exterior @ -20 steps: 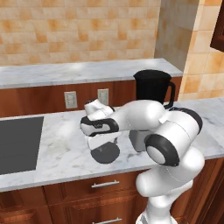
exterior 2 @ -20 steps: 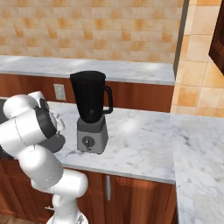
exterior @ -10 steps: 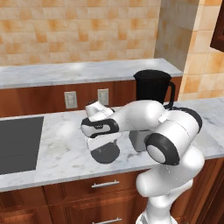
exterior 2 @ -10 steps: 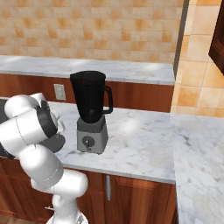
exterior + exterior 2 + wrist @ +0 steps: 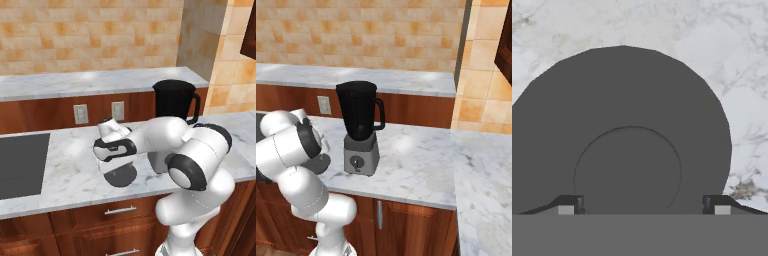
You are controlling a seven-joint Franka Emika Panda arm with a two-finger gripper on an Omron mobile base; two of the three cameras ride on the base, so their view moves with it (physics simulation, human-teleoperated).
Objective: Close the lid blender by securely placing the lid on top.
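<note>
gripper (image 5: 642, 210): jaws spread wide, one tip at 7 o'clock and one at 5 o'clock in the hand view, nothing pinched between them yet. It's parked right over the disc, looking straight down on it.

lid (image 5: 619, 135): flat on the marble, dark round disc with a raised inner circle. From the left base view it's the dark patch (image 5: 120, 176) poking out from under the wrist.

what changed: honestly not much. Compared with a second ago the hand has sunk a touch closer to the lid and the lid hasn't budged. I'd read that as the last bit of the approach, with the grab not made yet.

arm pose: elbow bulging toward the front of the counter, forearm folded back across to the left, wrist bent so the hand points down at the counter (image 5: 65, 170).

blender (image 5: 360, 131): well apart from the hand, at roughly 2 o'clock from it in the left base view; black jar sitting on its grey base, top open.

task status: early days I'd say. The lid needs gripping, lifting and carrying over to the jar rim.
</note>
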